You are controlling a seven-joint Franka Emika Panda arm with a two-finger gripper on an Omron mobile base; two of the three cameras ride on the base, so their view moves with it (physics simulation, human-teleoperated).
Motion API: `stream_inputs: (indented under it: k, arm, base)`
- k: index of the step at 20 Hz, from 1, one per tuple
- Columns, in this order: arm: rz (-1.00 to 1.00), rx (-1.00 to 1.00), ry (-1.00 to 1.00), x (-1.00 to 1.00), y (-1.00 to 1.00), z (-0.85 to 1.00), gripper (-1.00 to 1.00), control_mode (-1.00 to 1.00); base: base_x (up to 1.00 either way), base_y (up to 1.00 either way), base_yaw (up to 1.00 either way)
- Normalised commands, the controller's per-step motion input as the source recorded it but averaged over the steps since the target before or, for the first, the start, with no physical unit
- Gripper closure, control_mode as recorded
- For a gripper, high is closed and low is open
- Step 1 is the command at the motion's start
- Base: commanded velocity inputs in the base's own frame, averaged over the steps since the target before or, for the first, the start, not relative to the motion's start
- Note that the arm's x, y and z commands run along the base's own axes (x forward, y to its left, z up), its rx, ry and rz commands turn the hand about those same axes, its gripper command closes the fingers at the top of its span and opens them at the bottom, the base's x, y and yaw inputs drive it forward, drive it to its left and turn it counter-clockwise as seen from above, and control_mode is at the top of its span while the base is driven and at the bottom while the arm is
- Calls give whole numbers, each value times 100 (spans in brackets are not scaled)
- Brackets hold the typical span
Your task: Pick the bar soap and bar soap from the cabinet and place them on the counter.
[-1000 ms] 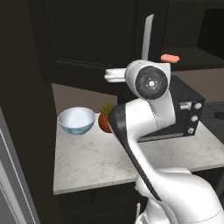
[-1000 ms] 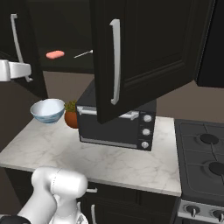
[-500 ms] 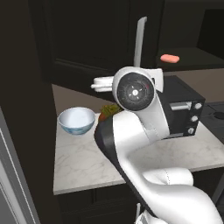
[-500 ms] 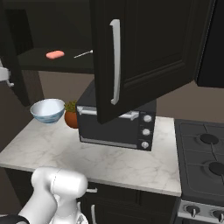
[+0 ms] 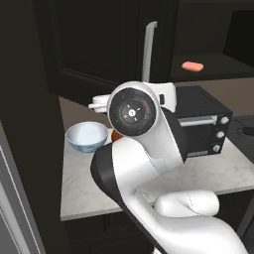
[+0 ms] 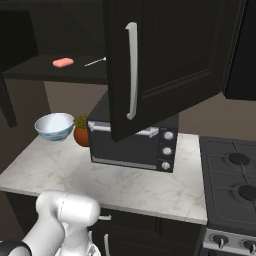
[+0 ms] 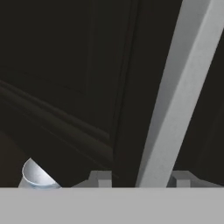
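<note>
Bar soap (image 6: 63, 62) lies on the shelf of the open cabinet (image 6: 165, 55), one salmon-pink bar that I can make out, with a thin silver spoon (image 6: 95, 61) just beside it at about 3 o'clock. From the left base view the same bar (image 5: 192, 66) sits at roughly 1 o'clock from my hand, well apart from it. The second bar I cannot find.

My end effector (image 7: 141, 177) is up against an open cabinet door, its two fingertips standing either side of the long silver bar handle (image 7: 175, 96), which runs up between them towards 1 o'clock. The jaws are partly open with a gap showing at each pad, so I judge they straddle the handle without clamping it.

To do this step well, I think I should close squarely on the handle first, then pull along the door's arc rather than straight back, keeping my wrist turning with the hinge so the bar does not slip out.

Below, the blue-white bowl (image 6: 54, 126), a small potted plant (image 6: 81, 131) and the black toaster oven (image 6: 135, 142) stand on the marble surface (image 6: 125, 185), leaving room in front for the soap.
</note>
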Motion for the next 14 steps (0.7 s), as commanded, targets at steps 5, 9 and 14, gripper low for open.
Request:
stream_inputs:
  k: [5,9,14]
  arm:
    - [0,0,0,-3,31,-36,-100,-100]
    - [0,0,0,0,20,-24,-100,-100]
    - [0,0,0,-4,17,-5,-100,-100]
  base:
    - [0,0,0]
    - [0,0,0]
    - [0,0,0]
